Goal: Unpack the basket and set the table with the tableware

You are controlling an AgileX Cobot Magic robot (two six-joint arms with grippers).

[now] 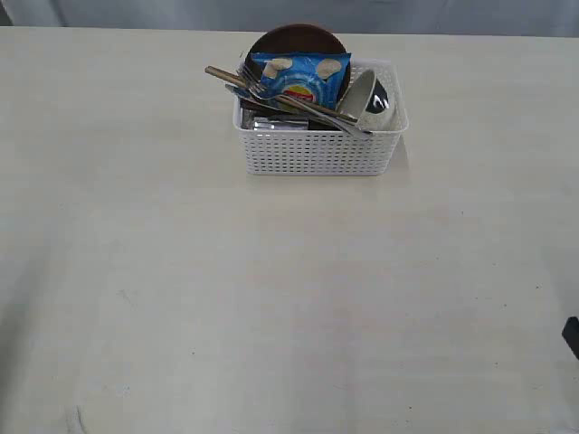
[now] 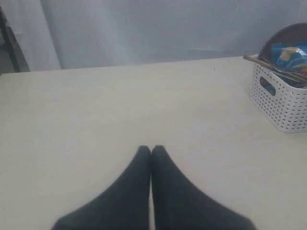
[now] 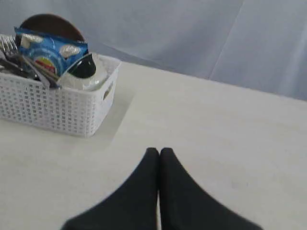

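The white perforated basket (image 1: pixel 318 149) stands at the far middle of the cream table (image 1: pixel 271 298). It holds a brown round plate (image 1: pixel 294 40) on edge, a cream bowl (image 1: pixel 369 98) tipped on its side, a steel fork (image 1: pixel 271 96) and a wooden-handled utensil (image 1: pixel 223 74) sticking out left, plus a blue chip packet (image 1: pixel 303 77). The basket (image 2: pixel 283 103) and plate (image 2: pixel 283 36) show in the left wrist view, and the basket (image 3: pixel 55 103), bowl (image 3: pixel 84 76) and packet (image 3: pixel 50 50) in the right wrist view. My left gripper (image 2: pixel 151 149) and right gripper (image 3: pixel 159 152) are both shut, empty, high over bare table, well short of the basket.
A pale curtain (image 2: pixel 168 28) hangs behind the table's far edge. A dark bit of the right arm (image 1: pixel 572 336) peeks in at the right edge of the exterior view. Bare tabletop spreads all round the basket.
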